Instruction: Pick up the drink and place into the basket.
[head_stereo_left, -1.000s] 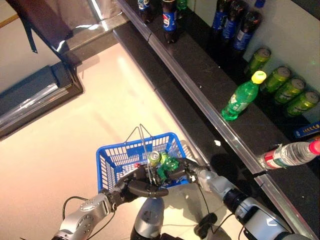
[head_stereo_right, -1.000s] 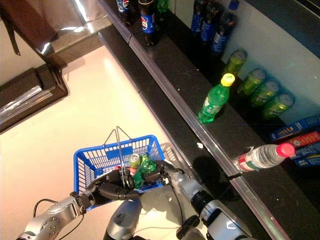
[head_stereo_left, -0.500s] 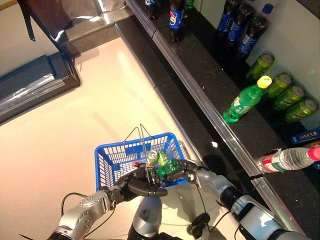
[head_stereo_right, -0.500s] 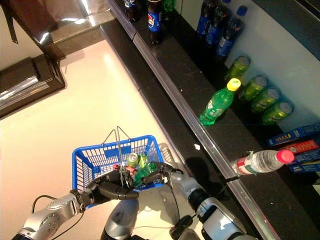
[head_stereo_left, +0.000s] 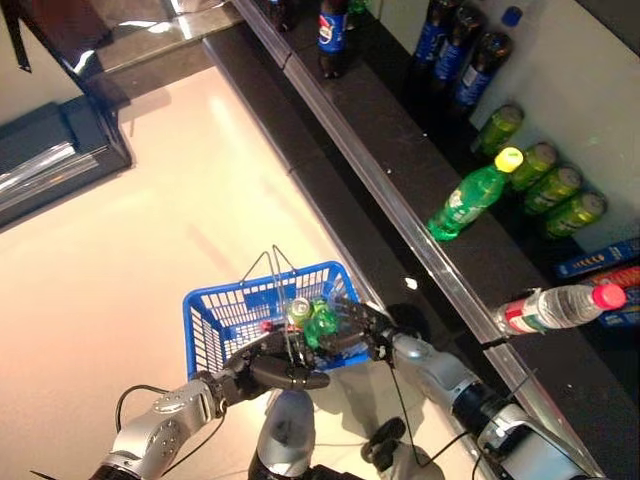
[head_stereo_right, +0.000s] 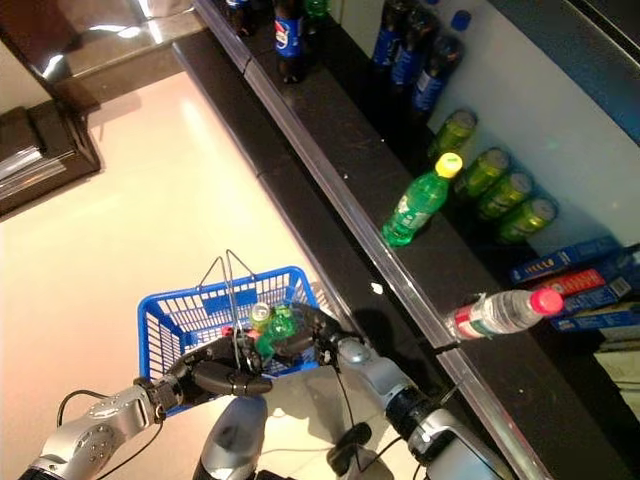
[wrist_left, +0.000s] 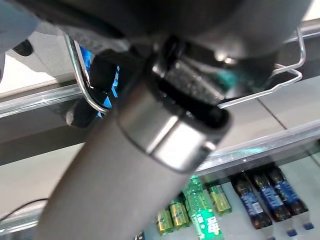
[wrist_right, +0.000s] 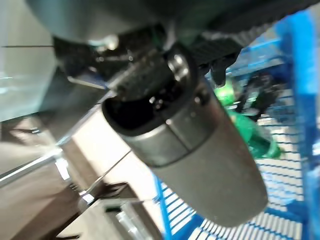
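The blue basket (head_stereo_left: 215, 322) hangs in front of me above the pale floor. My left hand (head_stereo_left: 275, 368) is shut on its thin wire handles (head_stereo_left: 275, 262), which also show in the left wrist view (wrist_left: 80, 75). My right hand (head_stereo_left: 358, 325) reaches over the basket's right rim, fingers spread, letting go of a green drink (head_stereo_left: 320, 322) low inside the basket. The drink also shows in the right wrist view (wrist_right: 250, 135) against the blue mesh. A silver-topped can (head_stereo_left: 298, 308) stands in the basket beside it.
A dark shelf with a metal front edge (head_stereo_left: 400, 215) runs along the right. It holds a green bottle (head_stereo_left: 468, 195), green cans (head_stereo_left: 555, 190), dark cola bottles (head_stereo_left: 455, 50) and a standing clear bottle (head_stereo_left: 555, 305). A dark cabinet (head_stereo_left: 60, 150) stands at upper left.
The camera has shifted a little. My right hand has moved slightly and opened, letting go of the green drink in the basket. My left hand keeps its hold on the handles.
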